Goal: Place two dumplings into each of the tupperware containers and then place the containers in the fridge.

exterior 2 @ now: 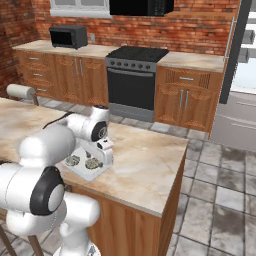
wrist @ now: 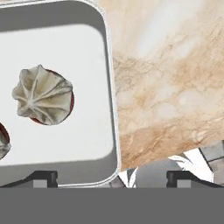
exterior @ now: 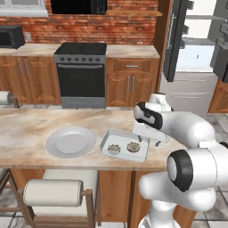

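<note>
The tray point(exterior: 124, 145) is sitting near the counter's point(exterior: 26, 129) near edge, right of a round plate point(exterior: 71, 142), carrying two dumplings point(wrist: 43, 95). It is looking light, stiff and smooth, probably slippery; its thin right rim seems the best hold. The dumplings are looking soft and pleated. The tool point(wrist: 111, 177) is hovering wide and empty over that rim. The fridge point(exterior: 189, 58) is standing open far right.

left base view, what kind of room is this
A home kitchen, rendered rather than real. A black oven sits among wooden cabinets against a brick wall, an open fridge stands at the right, and a marble-look counter holds a white plate.
</note>
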### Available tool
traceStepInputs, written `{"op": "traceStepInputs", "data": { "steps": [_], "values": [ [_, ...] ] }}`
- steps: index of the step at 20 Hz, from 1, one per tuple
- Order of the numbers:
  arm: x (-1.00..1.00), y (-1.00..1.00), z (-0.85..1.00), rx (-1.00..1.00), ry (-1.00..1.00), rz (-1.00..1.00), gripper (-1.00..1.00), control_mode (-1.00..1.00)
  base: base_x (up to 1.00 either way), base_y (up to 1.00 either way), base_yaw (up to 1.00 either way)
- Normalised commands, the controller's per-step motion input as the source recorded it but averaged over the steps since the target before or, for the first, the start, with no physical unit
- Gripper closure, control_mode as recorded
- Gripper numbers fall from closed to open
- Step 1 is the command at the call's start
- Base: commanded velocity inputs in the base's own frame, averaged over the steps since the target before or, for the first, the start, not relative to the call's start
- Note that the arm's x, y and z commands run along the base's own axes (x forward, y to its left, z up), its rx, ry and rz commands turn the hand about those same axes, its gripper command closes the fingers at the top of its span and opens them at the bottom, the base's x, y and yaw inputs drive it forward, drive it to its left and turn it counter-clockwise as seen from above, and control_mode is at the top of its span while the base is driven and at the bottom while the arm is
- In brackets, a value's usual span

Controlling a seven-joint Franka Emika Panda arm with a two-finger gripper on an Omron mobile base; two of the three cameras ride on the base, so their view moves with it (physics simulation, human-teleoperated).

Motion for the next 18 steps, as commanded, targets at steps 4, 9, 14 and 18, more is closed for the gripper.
{"op": "traceStepInputs", "data": {
  "steps": [4, 9, 14, 18],
  "values": [
    [0.34, -0.20, -0.51, 0.01, 0.00, 0.00, -1.00, -1.00, 0.00, 0.00, 0.00],
    [0.44, -0.06, -0.40, 0.01, 0.00, 0.00, -1.00, -1.00, 0.00, 0.00, 0.00],
    [0.24, -0.03, -0.43, 0.01, 0.00, 0.00, -1.00, -1.00, 0.00, 0.00, 0.00],
    [0.11, 0.00, -0.28, 0.00, 0.00, 0.00, -1.00, -1.00, 0.00, 0.00, 0.00]
  ]
}}
